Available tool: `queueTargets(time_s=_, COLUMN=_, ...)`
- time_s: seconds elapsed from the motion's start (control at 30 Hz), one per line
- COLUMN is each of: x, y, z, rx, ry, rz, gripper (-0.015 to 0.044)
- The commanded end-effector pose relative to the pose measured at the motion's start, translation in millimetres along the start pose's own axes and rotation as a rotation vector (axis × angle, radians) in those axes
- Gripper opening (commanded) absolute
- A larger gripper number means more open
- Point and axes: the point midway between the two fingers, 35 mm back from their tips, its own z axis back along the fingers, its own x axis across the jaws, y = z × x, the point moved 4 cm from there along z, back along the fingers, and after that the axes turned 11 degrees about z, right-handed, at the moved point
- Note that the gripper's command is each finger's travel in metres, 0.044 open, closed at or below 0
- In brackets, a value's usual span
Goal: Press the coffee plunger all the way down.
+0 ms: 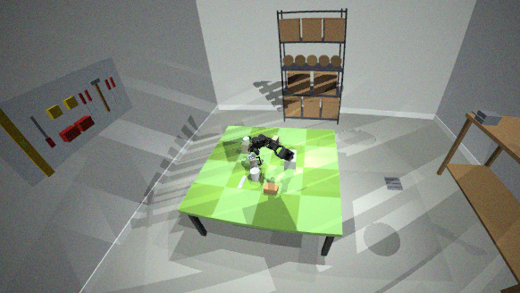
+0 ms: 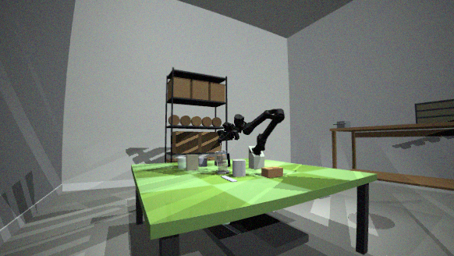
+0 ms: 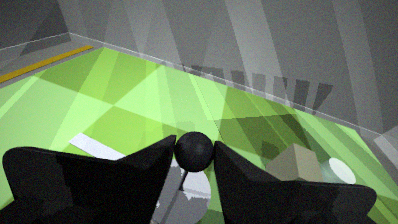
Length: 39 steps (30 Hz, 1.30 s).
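Observation:
The coffee press [image 1: 253, 162] [image 2: 221, 163] stands upright on the green table [image 1: 319, 210] [image 2: 187, 211], a clear body with a dark handle. Its round black plunger knob [image 3: 194, 152] is between the fingertips in the wrist view. The thin rod runs down from the knob toward the pale lid, and in the exterior view a short length of it shows above the lid, so the plunger is up. My gripper [image 3: 195, 143] [image 2: 220, 140] is shut on the knob, above the press. The fingers hide part of the press in the wrist view.
A grey-white cylinder [image 1: 255, 174] [image 2: 239, 168] stands close beside the press. A white strip [image 1: 241, 182] [image 2: 228, 179] [image 3: 92, 146] lies near it, and an orange-brown block [image 1: 271, 188] [image 2: 272, 172] farther right. A beige block [image 2: 192, 162] [image 3: 300, 164] and a pale cylinder [image 2: 182, 163] [image 3: 342, 170] stand on the other side.

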Motion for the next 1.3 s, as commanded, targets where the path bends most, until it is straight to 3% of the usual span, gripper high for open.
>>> queueTargets(time_s=0.0, x=4, y=21, z=-6, rx=0.044, ry=-0.012, rz=-0.042, gripper=0.0121)
queueTargets(time_s=1.27, x=3, y=31, z=-28, rx=0.033, ry=-0.019, rz=-0.046, gripper=0.0121)
